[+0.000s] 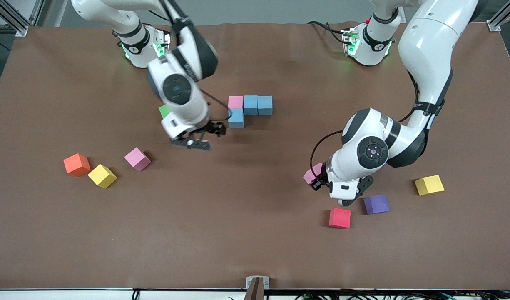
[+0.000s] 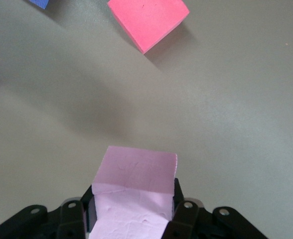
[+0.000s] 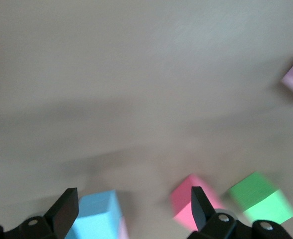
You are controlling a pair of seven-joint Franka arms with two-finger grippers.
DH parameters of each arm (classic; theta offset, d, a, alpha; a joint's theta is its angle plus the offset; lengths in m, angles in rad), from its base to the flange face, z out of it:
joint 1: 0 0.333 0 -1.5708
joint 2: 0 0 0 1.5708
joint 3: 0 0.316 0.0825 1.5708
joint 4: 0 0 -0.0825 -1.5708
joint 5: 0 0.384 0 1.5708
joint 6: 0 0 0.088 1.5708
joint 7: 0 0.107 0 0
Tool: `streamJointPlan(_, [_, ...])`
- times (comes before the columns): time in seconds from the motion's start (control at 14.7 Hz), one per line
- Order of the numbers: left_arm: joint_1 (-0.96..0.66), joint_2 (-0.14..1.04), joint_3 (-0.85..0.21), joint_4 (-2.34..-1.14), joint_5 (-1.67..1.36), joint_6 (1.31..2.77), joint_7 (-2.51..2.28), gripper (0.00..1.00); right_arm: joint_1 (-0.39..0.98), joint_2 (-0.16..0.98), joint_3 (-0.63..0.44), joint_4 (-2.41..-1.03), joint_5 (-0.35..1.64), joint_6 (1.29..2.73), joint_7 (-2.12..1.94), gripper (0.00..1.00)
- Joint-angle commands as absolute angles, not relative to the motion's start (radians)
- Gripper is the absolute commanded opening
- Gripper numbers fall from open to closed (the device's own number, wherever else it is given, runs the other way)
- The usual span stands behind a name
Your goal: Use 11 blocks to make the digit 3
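Note:
Four blocks stand joined mid-table: a pink block, two light blue blocks and a third light blue block nearer the camera. My right gripper is open and empty beside that group; its view shows a light blue block and a pinkish-red block. My left gripper is shut on a pink block, over the table near a red block and a purple block.
Toward the right arm's end lie a loose pink block, a yellow block and an orange cube. A green cube is half hidden by the right arm. Another yellow block lies toward the left arm's end.

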State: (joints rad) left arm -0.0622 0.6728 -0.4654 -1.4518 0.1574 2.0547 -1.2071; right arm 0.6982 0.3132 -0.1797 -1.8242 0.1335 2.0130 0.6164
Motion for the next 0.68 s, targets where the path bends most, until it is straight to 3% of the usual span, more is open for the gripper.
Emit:
streamJointPlan(0.0, [-0.055,0.641,-0.466,-1.460,0.146,2.029,-1.187,0.19,0.618,0.308,-0.164,-1.882,0.123,2.017,0.407,1.00])
streamJointPlan(0.47, [-0.054,0.640,-0.468,-1.460,0.144,2.029,-1.189,0.19,0.611,0.187,-0.150,-2.087,0.121,2.016,-0.036,1.00])
streamJointPlan(0.61, [-0.057,0.638,-0.468,-1.460,0.146,2.029,-1.193,0.19,0.609,0.157,-0.097,-2.143,0.120,2.029,-0.060,1.00])
